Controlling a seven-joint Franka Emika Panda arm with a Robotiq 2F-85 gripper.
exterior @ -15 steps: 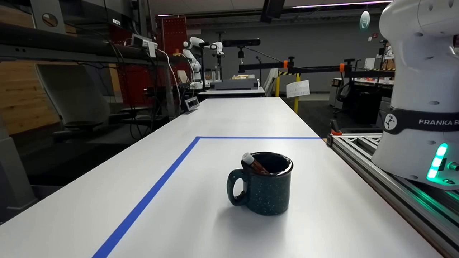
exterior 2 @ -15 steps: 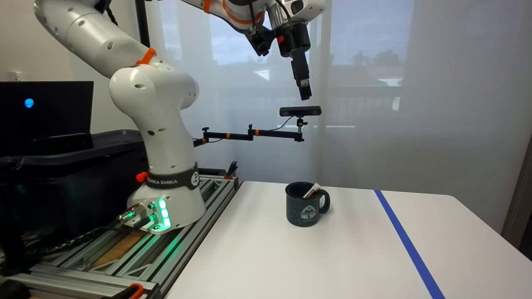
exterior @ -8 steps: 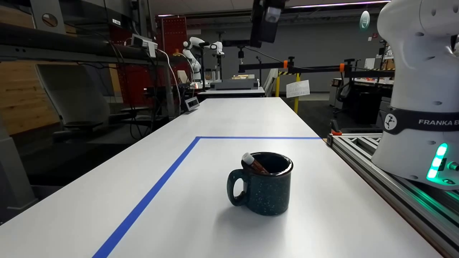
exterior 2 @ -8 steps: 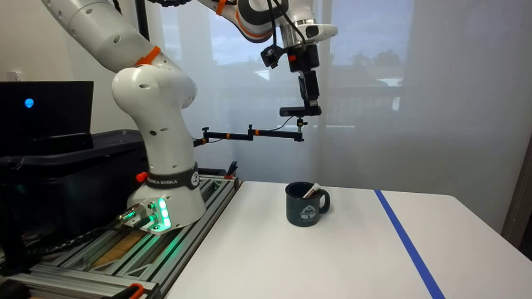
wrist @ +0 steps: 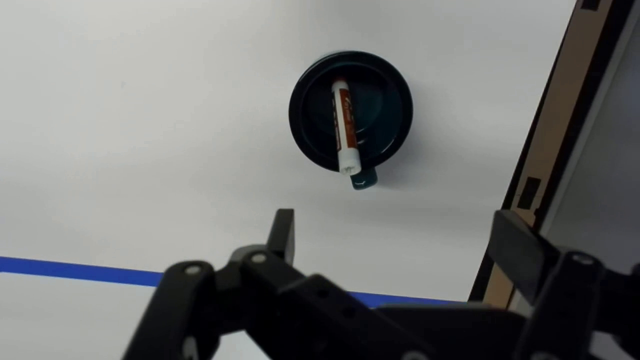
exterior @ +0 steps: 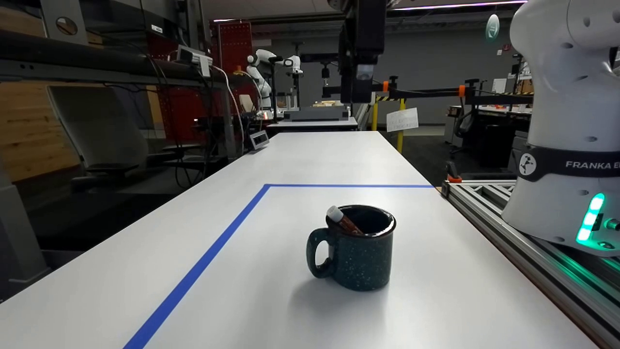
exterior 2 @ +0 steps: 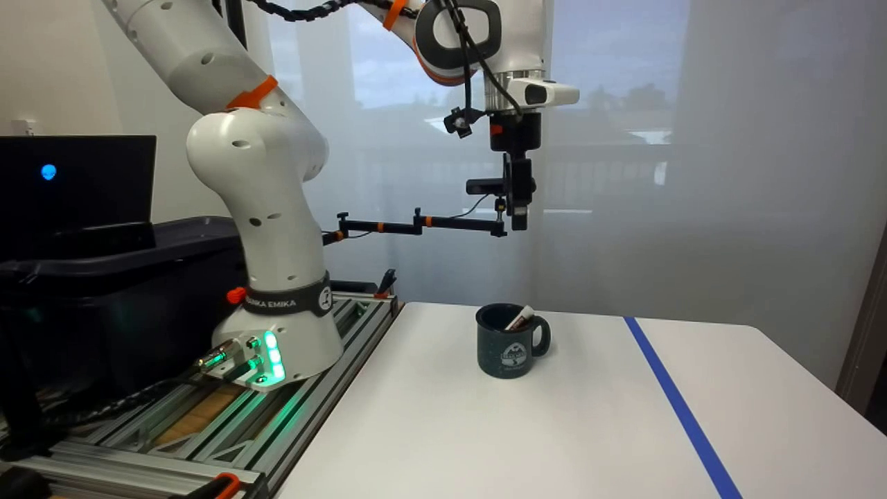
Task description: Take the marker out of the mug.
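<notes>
The dark teal mug [exterior: 362,261] stands upright on the white table, and it also shows in an exterior view [exterior 2: 493,355] and the wrist view [wrist: 385,107]. The red-brown and white marker [wrist: 345,120] leans inside it, its white end resting over the rim by the handle; it shows in both exterior views [exterior: 348,225] [exterior 2: 519,319]. My gripper [wrist: 394,215] is open and empty, its two fingers wide apart. In both exterior views the gripper [exterior: 357,92] [exterior 2: 518,220] points down, well above the mug and touching nothing.
Blue tape lines [exterior: 213,252] [exterior 2: 682,409] mark the white table [exterior 2: 429,430]. A camera on a jointed bar [exterior 2: 457,223] stands behind the gripper in an exterior view. The arm's metal base rail [exterior 2: 332,416] runs along the table edge.
My gripper has come down from high up toward the mug and turned from tilted to pointing straight down. The mug and marker have not moved.
</notes>
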